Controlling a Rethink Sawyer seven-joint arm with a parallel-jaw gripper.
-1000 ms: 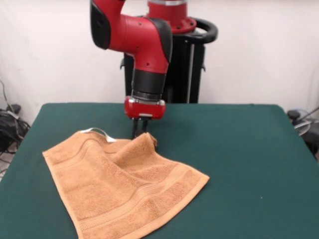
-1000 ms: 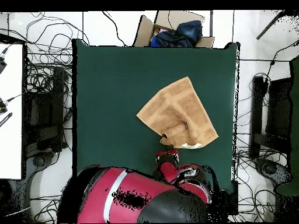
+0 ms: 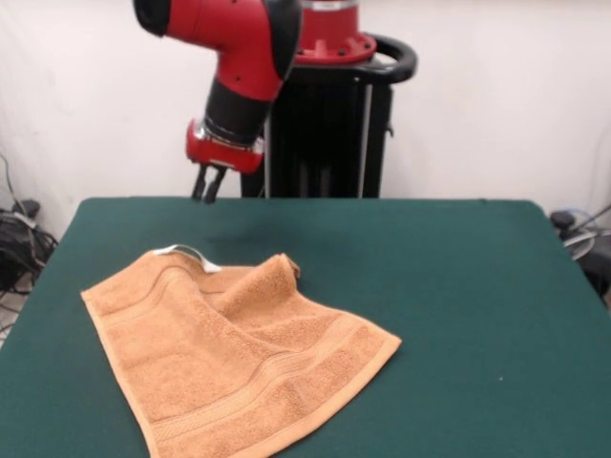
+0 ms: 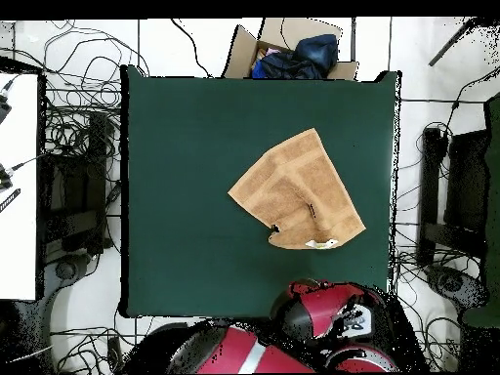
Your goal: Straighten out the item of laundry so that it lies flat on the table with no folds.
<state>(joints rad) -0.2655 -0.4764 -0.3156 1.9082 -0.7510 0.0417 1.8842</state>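
Observation:
The orange-tan towel (image 3: 239,367) lies on the dark green table (image 3: 458,286), left of centre and near the front edge. One far corner (image 3: 272,277) is folded up into a raised hump. A small white loop tag (image 3: 181,251) sits at its far left edge. In the overhead view the towel (image 4: 298,186) lies right of centre, with the fold (image 4: 293,223) and the tag (image 4: 322,243) on the robot's side. My gripper (image 3: 208,184) hangs empty above the table's far edge, clear of the towel, its fingers slightly apart. The arm hides it in the overhead view.
The black pedestal (image 3: 329,124) stands behind the table's far edge. A cardboard box with dark blue cloth (image 4: 293,54) sits beyond the table's opposite edge. Cables lie on the floor around the table (image 4: 195,146).
The gripper has moved away from the towel's folded corner, risen, and drawn back toward the pedestal and to the left in the front view. The towel has stayed where it was.

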